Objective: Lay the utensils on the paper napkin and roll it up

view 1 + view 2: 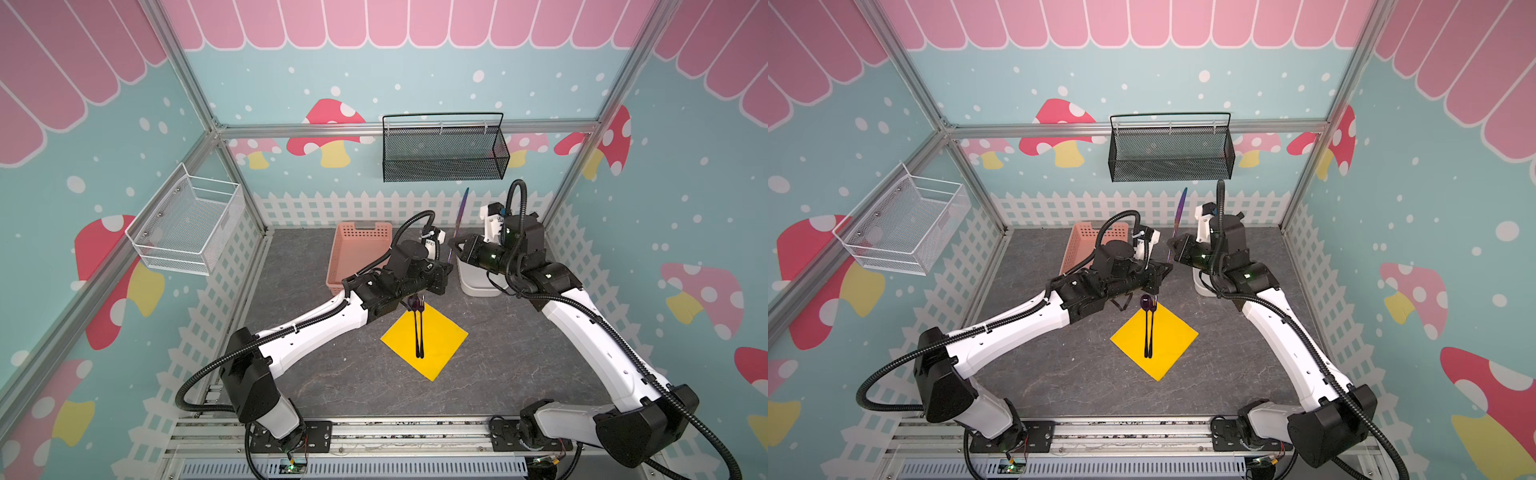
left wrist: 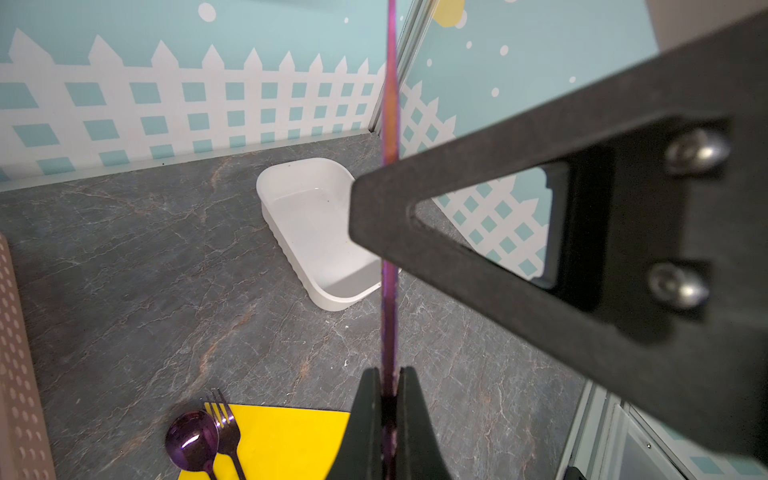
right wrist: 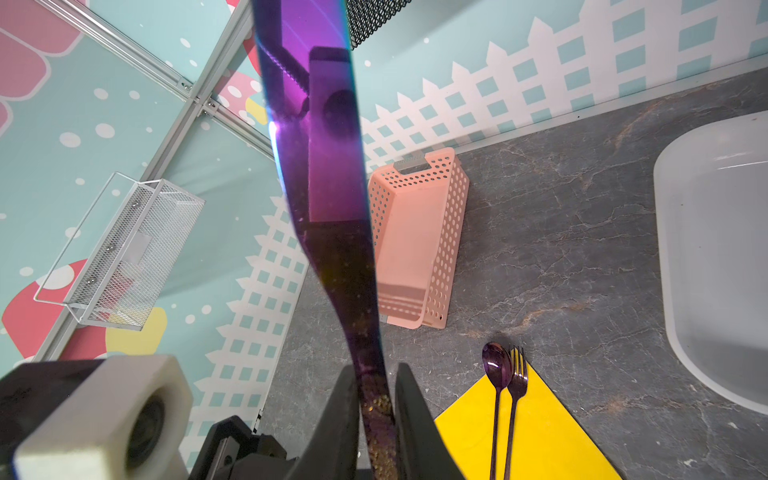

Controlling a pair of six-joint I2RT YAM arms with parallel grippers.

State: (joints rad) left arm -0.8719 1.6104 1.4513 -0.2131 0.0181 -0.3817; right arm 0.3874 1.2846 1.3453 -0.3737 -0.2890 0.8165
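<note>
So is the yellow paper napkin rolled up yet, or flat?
Flat: the bright yellow paper napkin lies spread on the grey table, with the dark purple spoon and fork on it.

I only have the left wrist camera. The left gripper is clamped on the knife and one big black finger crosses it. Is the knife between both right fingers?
Observer: Yes. In the right wrist view the knife rises between the two fingers of the right gripper; whether they pinch it, I cannot tell.
Operator: How is the knife oriented?
Observer: In both top views it stands nearly upright, blade tip uppermost.
Operator: Are the spoon and fork fully on the napkin?
Observer: No. In a top view the spoon and fork lie side by side along a diagonal of the paper napkin, handle ends on it, heads past its far corner.
</note>
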